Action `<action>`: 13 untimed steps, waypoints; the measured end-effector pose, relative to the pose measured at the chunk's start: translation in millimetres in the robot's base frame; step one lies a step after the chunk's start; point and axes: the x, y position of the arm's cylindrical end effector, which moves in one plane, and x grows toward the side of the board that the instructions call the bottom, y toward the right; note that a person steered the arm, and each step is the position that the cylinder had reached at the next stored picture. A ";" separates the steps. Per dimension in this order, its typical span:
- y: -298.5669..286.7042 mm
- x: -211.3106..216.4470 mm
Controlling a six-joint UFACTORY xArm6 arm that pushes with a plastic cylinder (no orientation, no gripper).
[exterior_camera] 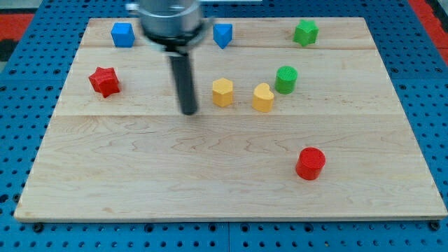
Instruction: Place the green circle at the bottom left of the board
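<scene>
The green circle (285, 79) stands right of the board's centre, in its upper half, touching or nearly touching a yellow heart-shaped block (263, 97) at its lower left. My tip (188, 111) rests on the board left of centre, well to the left of the green circle. A yellow hexagon block (222, 92) stands between my tip and the yellow heart, a short way right of the rod.
A red star (104, 81) sits near the left edge. A blue block (122, 33) and a second blue block (222, 34) sit along the top. A green star (305, 32) is at the top right. A red cylinder (310, 163) sits at the lower right. The wooden board (140, 189) lies on blue pegboard.
</scene>
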 end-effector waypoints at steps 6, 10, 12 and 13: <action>167.2 -16.4; 142.0 -16.4; 95.8 -8.4; 108.1 -7.5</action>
